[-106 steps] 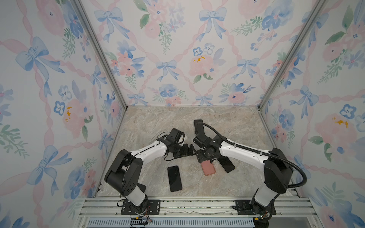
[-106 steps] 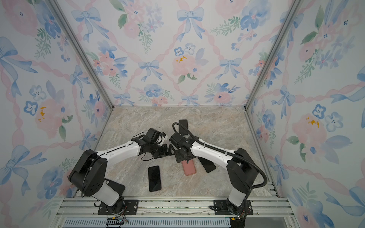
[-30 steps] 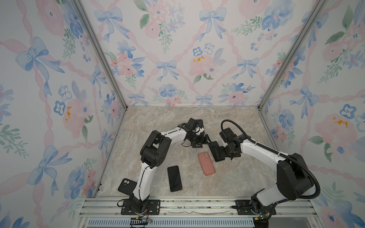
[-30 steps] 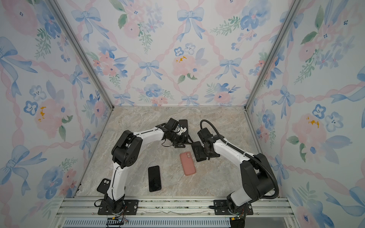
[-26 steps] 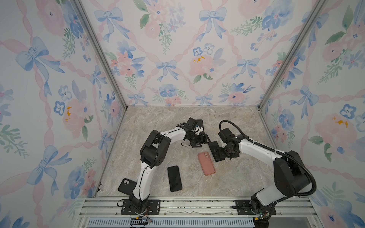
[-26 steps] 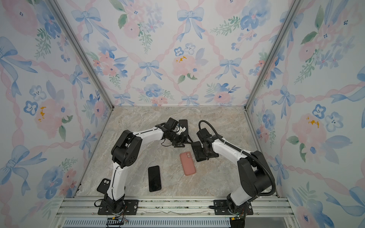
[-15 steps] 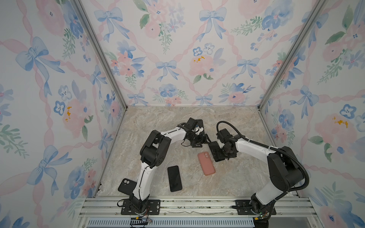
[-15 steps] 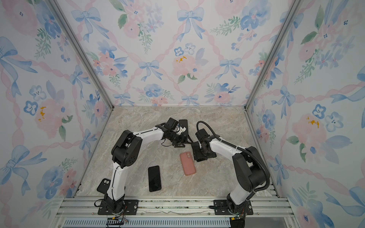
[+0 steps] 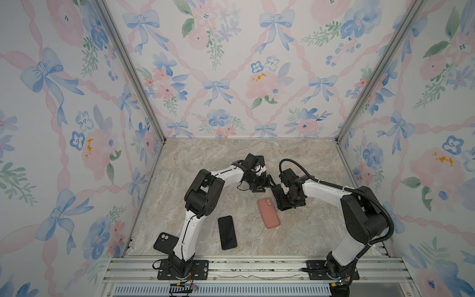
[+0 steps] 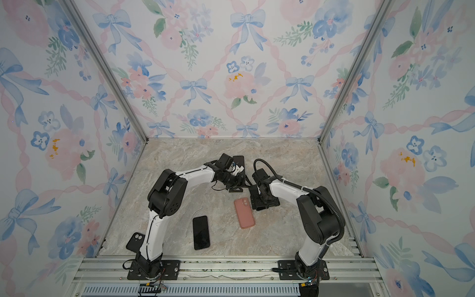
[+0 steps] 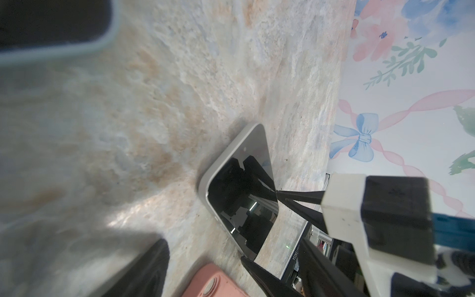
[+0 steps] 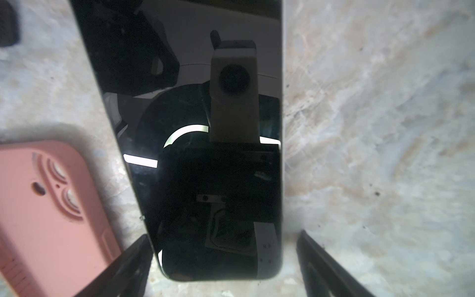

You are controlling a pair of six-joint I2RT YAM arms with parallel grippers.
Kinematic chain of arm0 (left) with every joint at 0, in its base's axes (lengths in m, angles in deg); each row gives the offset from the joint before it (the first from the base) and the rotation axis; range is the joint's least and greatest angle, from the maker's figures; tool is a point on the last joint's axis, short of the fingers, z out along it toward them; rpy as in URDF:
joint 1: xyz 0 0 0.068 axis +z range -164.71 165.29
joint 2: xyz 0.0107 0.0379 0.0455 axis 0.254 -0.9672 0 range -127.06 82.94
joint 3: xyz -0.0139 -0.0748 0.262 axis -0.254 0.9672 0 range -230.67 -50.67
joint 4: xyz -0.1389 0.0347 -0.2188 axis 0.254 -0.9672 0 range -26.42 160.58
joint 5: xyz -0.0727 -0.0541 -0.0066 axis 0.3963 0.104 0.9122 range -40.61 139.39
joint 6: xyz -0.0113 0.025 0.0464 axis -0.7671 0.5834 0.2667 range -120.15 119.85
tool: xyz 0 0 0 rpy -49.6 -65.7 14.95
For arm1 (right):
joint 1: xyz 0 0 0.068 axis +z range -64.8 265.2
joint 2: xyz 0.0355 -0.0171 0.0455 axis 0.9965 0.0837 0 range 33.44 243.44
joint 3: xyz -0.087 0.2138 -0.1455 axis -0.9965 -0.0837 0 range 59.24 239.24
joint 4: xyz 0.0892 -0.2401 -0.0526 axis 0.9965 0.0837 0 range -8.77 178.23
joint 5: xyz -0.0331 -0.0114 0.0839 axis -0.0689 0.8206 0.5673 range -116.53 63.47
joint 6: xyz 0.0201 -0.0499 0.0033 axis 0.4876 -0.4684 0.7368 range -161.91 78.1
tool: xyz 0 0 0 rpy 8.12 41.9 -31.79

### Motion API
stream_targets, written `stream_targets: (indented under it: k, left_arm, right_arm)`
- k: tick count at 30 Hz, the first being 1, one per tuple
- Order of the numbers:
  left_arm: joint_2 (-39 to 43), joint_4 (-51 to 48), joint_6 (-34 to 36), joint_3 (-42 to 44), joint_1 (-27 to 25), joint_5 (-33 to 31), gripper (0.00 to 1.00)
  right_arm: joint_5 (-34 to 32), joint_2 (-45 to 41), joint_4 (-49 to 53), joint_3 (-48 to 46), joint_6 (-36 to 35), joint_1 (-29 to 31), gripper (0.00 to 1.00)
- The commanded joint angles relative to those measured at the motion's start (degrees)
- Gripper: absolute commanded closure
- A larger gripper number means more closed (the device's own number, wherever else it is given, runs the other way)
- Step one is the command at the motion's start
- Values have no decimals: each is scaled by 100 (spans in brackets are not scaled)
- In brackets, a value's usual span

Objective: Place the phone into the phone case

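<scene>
A black phone (image 12: 205,154) lies screen up on the marble floor, and its near end sits between the fingers of my open right gripper (image 12: 226,267); neither finger visibly touches it. In both top views this gripper (image 9: 288,203) (image 10: 262,201) hovers low over the phone (image 9: 278,198). Just in front and to the left lies the pink phone case (image 9: 268,213) (image 10: 244,213) (image 12: 46,210), camera cut-outs facing up. My left gripper (image 9: 264,183) (image 10: 237,183) is open and empty just behind the case. In the left wrist view the phone (image 11: 241,203) and a corner of the case (image 11: 213,282) show.
A second black phone (image 9: 227,232) (image 10: 201,232) lies near the front centre. A black case (image 9: 164,241) sits at the front left by the left arm's base. Another dark phone (image 10: 239,160) (image 11: 51,25) lies behind the left wrist. Patterned walls close three sides.
In the last second the right gripper has slid a little to the left over the black phone. The left gripper has stayed almost still. The pink case has not moved.
</scene>
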Motion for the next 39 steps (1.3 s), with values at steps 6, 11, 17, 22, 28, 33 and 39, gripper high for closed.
stream_targets:
  k: [6, 11, 17, 22, 28, 33, 39]
  left_arm:
    - [-141, -59, 29, 50, 18, 46, 20]
    - [-176, -58, 100, 32, 8, 74, 23]
    - [-253, 339, -47, 122, 44, 370, 26]
    - [-315, 1201, -515, 428, 87, 780, 32]
    - [-406, 2049, -1027, 713, 123, 1013, 38]
    - [-541, 2503, -1286, 823, 115, 1057, 39]
    - [-753, 2886, -1488, 809, 115, 1146, 44]
  right_arm:
    - [-163, 405, 6, 115, 115, 197, 22]
    - [-54, 371, -150, -7, 204, 197, 27]
    - [303, 209, -448, -267, 215, 75, 32]
    - [515, 65, -643, -505, 219, -13, 34]
    - [660, -10, -776, -670, 232, -77, 35]
    - [728, -11, -820, -689, 219, -95, 35]
    - [785, -26, -873, -706, 224, -124, 36]
